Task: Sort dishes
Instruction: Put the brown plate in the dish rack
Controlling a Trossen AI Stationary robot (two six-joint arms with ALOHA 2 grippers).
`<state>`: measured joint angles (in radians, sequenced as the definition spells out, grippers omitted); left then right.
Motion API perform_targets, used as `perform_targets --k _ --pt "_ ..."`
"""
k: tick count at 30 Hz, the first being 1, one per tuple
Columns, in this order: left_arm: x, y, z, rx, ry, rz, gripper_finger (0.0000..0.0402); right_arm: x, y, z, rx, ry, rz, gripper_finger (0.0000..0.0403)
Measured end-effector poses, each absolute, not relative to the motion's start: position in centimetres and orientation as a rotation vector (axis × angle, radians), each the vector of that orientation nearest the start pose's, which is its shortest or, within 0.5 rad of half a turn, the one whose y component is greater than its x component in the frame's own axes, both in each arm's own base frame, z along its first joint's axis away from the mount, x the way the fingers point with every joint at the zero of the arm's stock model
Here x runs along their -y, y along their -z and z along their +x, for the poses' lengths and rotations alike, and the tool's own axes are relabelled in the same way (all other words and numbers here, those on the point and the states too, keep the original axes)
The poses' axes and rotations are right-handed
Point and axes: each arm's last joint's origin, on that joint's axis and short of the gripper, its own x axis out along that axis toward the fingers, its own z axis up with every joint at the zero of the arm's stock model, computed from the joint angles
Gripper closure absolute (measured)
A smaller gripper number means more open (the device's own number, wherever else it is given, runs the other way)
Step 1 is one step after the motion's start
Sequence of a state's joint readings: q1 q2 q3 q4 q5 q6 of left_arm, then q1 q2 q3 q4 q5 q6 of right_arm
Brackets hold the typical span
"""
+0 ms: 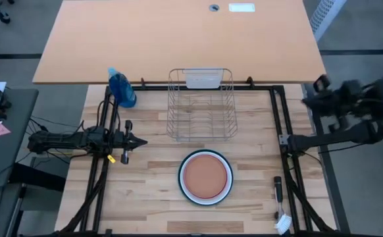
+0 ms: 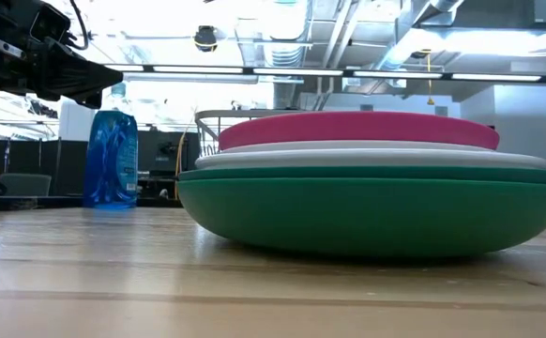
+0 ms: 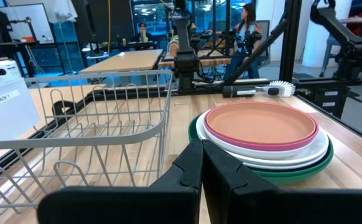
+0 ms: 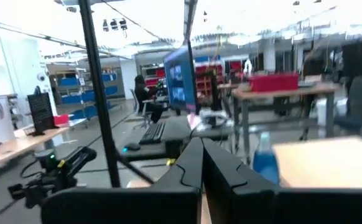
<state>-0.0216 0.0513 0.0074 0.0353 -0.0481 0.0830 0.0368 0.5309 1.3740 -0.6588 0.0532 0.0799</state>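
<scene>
High view, wire rack (image 1: 202, 105) beside stacked dishes (image 1: 205, 176)

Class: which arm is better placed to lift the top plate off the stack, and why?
Probably the left: its pincer sits over the table, aimed at the plates. The right pincer is off beyond the table's edge.

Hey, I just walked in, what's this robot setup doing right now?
Nothing is being handled yet. A stack of plates, salmon-orange one on top, then pink, white and dark green, sits on the wooden table in front of an empty wire dish rack. The left gripper rests shut, left of the rack and the stack. The right gripper, also shut, is off beyond the table's right edge. A blue spray bottle stands beside the rack.
</scene>
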Motion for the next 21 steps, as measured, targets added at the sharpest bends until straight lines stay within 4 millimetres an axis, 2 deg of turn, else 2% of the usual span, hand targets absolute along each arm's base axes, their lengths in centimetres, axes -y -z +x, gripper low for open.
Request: perform_targets --k 3,6,8,10,13,16,21 --pt "0.1 -16.5 10.0 -0.010 -0.026 0.083 0.0401 0.2 -50.9 0.4 0.218 0.032 0.050 0.0391" --pt "0.1 -16.5 10.0 -0.010 -0.026 0.083 0.0402 0.3 -53.4 1.4 0.232 0.082 0.029 0.0391" --pt "0.1 -16.5 10.0 -0.010 -0.026 0.084 0.0402 0.3 -54.2 2.8 0.196 0.095 0.013 0.0391" --pt "0.1 -16.5 10.0 -0.010 -0.026 0.083 0.0401 0.2 -54.1 4.5 0.117 0.097 -0.006 0.0391" --pt "0.1 -16.5 10.0 -0.010 -0.026 0.083 0.0402 0.1 -52.3 6.7 -0.098 0.093 -0.069 0.0391" --pt "0.1 -16.5 10.0 -0.010 -0.026 0.083 0.0401 0.0 -48.9 8.9 -0.336 0.087 -0.070 0.0391" --pt "0.1 -16.5 10.0 -0.010 -0.026 0.083 0.0402 -0.8 -43.0 12.4 -0.347 0.016 -0.006 0.0391"
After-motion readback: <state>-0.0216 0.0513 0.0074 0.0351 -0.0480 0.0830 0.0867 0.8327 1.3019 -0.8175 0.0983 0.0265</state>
